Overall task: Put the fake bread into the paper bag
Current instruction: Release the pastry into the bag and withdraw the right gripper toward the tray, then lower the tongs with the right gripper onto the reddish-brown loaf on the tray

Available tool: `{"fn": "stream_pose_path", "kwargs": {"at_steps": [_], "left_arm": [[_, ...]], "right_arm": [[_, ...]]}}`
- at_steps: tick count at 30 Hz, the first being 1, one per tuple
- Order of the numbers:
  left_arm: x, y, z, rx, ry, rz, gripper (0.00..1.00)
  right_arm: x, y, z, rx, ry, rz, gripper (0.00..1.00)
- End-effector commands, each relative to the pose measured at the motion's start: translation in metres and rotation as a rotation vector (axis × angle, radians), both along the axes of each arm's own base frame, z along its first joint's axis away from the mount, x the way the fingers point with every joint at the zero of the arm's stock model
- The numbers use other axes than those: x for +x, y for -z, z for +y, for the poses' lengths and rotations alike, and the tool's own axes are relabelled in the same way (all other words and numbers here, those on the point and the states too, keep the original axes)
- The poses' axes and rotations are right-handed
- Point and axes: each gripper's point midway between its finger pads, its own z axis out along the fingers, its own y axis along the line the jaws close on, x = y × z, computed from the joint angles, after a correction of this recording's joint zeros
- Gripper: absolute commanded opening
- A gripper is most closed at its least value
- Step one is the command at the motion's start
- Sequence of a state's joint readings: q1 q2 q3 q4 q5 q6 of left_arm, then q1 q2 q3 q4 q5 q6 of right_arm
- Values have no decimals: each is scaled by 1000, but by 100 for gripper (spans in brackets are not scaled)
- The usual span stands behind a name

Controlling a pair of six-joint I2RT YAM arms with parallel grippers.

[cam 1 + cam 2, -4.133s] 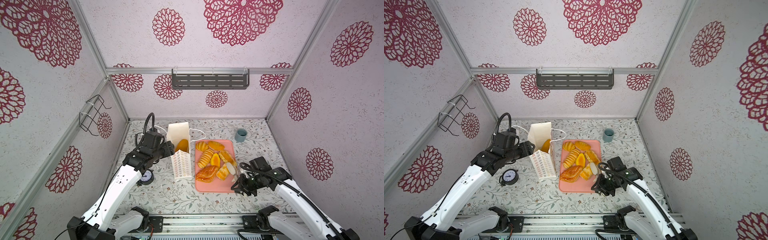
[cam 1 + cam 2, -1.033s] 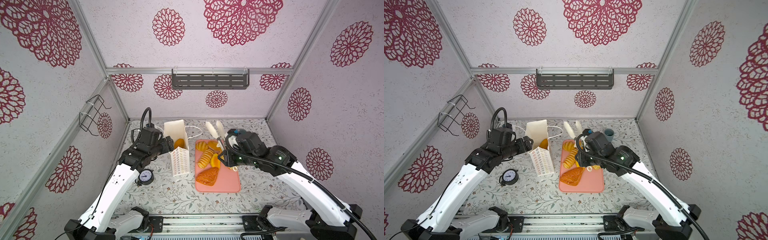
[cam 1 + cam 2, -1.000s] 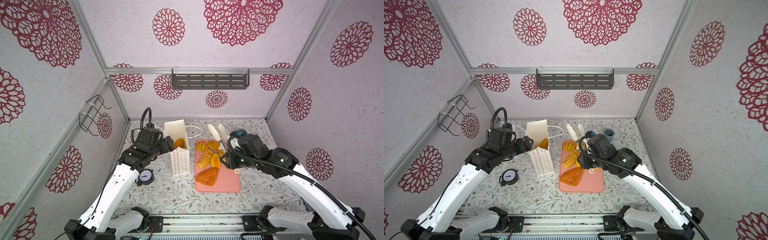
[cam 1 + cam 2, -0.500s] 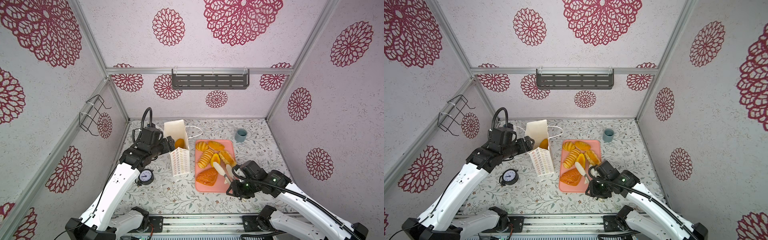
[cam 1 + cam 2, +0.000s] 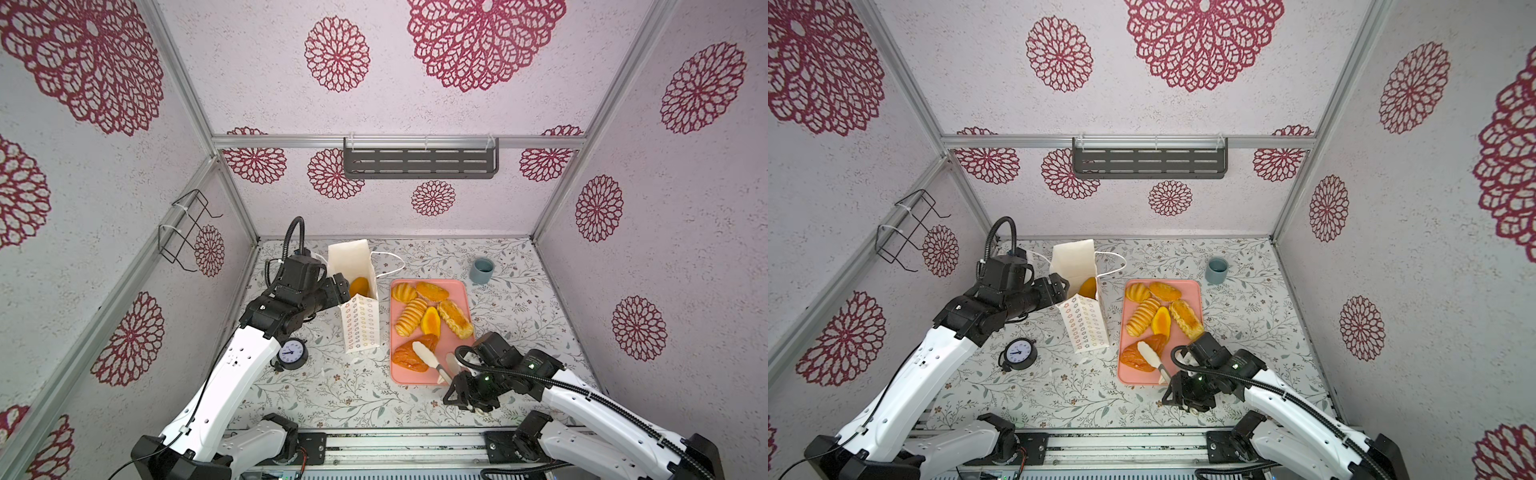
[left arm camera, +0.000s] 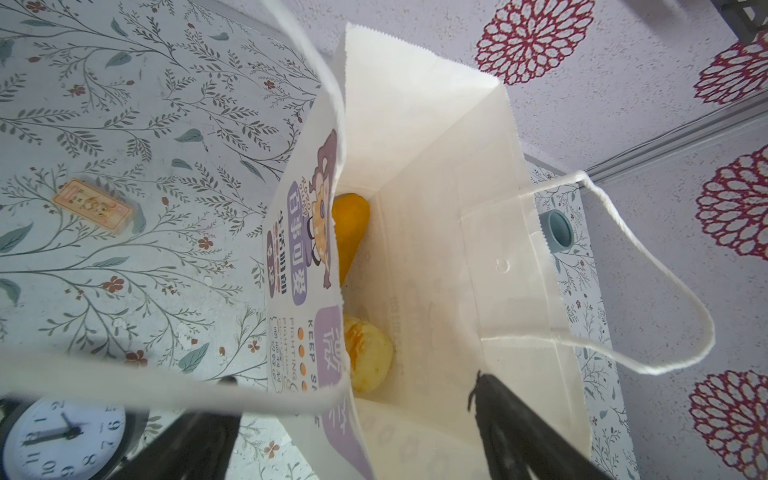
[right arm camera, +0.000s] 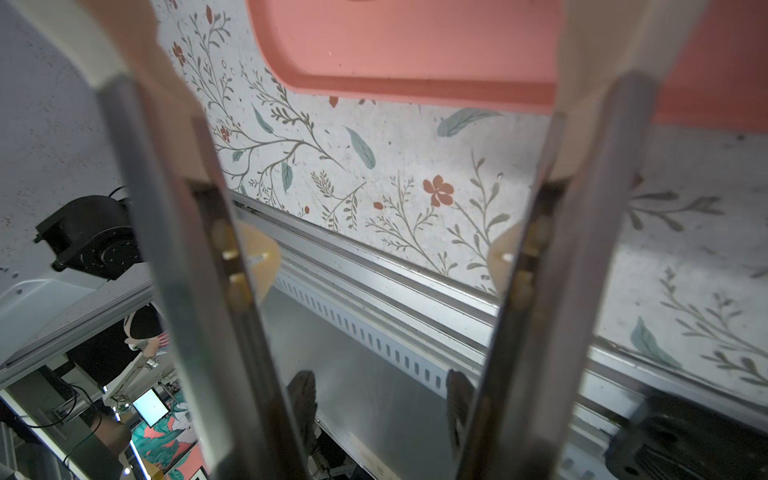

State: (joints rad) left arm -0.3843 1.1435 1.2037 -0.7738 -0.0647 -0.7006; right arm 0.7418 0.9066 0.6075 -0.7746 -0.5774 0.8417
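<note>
Bread pieces number eight. Six of the fake bread (image 5: 410, 316) lie on the one pink tray (image 5: 459, 291): two oval buns at its far end, a ridged roll, an orange wedge and a long flaky loaf in the middle, and one dark flaky pastry (image 5: 403, 358) at the near end. Two more sit at the bottom of the single paper bag (image 5: 360, 328) (the left wrist view looks straight in): a pointed orange bread (image 6: 350, 232) and a pale round bun (image 6: 370, 361). The bag stands upright just beside the tray. The left hand (image 5: 345, 289) is wide, with one finger inside the bag's mouth and one outside its printed wall. The right hand (image 5: 453, 403) hangs just past the tray's near end, its two white-tipped fingers apart and holding nothing. One blue-grey cup (image 5: 481, 270) and one clock (image 5: 292, 353) stand on the worktop (image 5: 353, 386)
</note>
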Motion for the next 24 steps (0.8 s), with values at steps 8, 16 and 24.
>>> {"fn": "stream_pose_path", "kwargs": {"at_steps": [8, 16, 24], "left_arm": [[-1, 0, 2, -6, -14, -22, 91], [-1, 1, 1, -11, -12, -19, 91], [1, 1, 0, -9, -11, -16, 91]], "right_arm": [[20, -1, 29, 110, 2, -17, 49], [26, 5, 32, 116, 19, -29, 41], [27, 2, 27, 128, 55, -63, 17]]}}
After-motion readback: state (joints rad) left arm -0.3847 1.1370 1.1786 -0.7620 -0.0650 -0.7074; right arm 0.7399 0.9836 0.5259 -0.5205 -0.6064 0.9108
